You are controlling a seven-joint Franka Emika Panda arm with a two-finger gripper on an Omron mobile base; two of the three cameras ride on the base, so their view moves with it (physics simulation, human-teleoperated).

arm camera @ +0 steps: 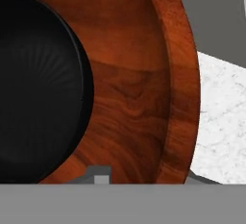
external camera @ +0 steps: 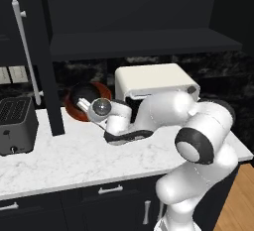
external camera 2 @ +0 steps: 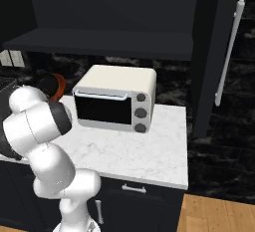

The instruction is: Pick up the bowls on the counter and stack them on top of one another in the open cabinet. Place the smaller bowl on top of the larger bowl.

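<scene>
The small black bowl (arm camera: 38, 83) sits inside the reddish-brown bowl (arm camera: 139, 98), but whether the gripper holds either of them above the counter (external camera: 74, 160) cannot be told.

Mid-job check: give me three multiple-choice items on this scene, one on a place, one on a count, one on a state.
1. Where does the black bowl sit?
A. on the cabinet shelf
B. inside the brown bowl
C. on the floor

2. How many knobs are on the front of the toaster oven?
A. one
B. three
C. five

3. The toaster oven's door is:
A. shut
B. hanging open
C. taken off

Answers:
1. B: the hand view shows the black bowl lying within the brown bowl's rim.
2. B: three knobs stand in a column at the right of the front.
3. A: the dark glass door lies flush with the front.
</scene>
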